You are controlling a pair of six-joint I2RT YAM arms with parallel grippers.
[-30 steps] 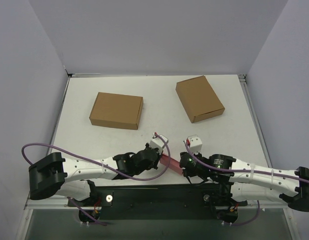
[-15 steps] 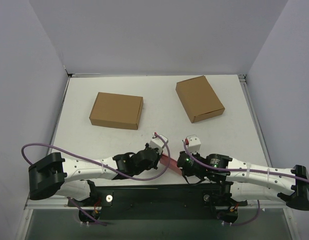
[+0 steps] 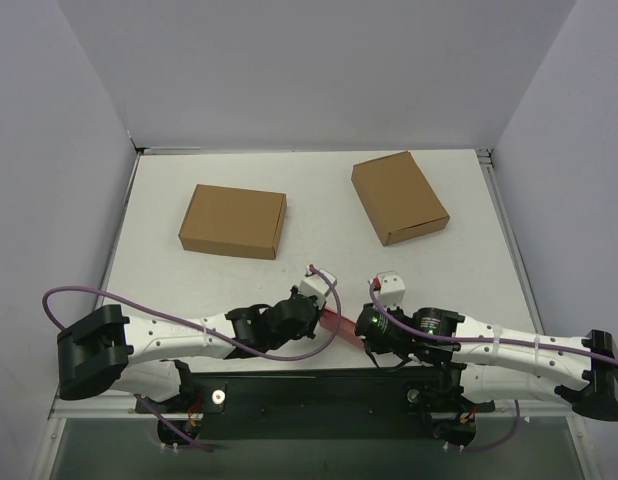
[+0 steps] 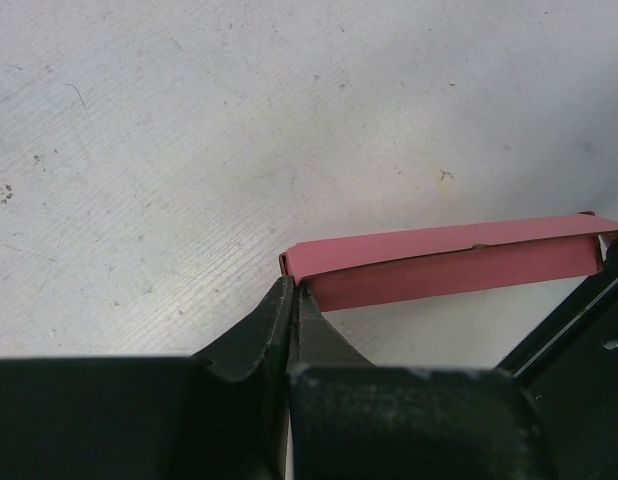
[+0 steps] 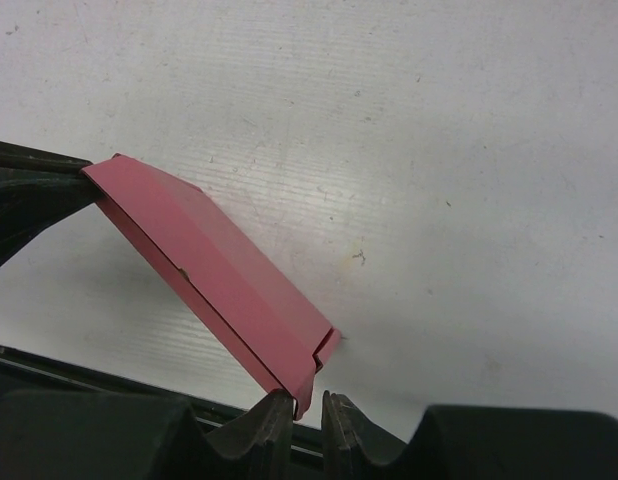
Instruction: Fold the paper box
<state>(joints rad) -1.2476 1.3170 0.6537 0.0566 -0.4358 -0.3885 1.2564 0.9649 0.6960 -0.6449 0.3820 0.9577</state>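
The paper box [image 3: 340,323] is a long pink card box, held just above the table's near edge between my two grippers. My left gripper [image 3: 323,316] is shut on its left end; in the left wrist view the jaws [image 4: 294,287] pinch the corner of the pink box [image 4: 439,262]. My right gripper [image 3: 361,334] is at the other end. In the right wrist view the pink box [image 5: 214,265] slants down to my right gripper [image 5: 309,402]. Its end corner sits between the narrowly parted fingertips, against the left finger, with a gap to the right finger.
Two larger brown cardboard boxes lie farther back on the white table [image 3: 319,265], one at the left [image 3: 233,221] and one at the right [image 3: 399,197]. A black rail [image 3: 309,385] runs along the near edge under the arms. Grey walls close in the sides.
My right gripper has sunk slightly at the pink box's end and its jaws have narrowed around that end. The left arm and the box have stayed put.
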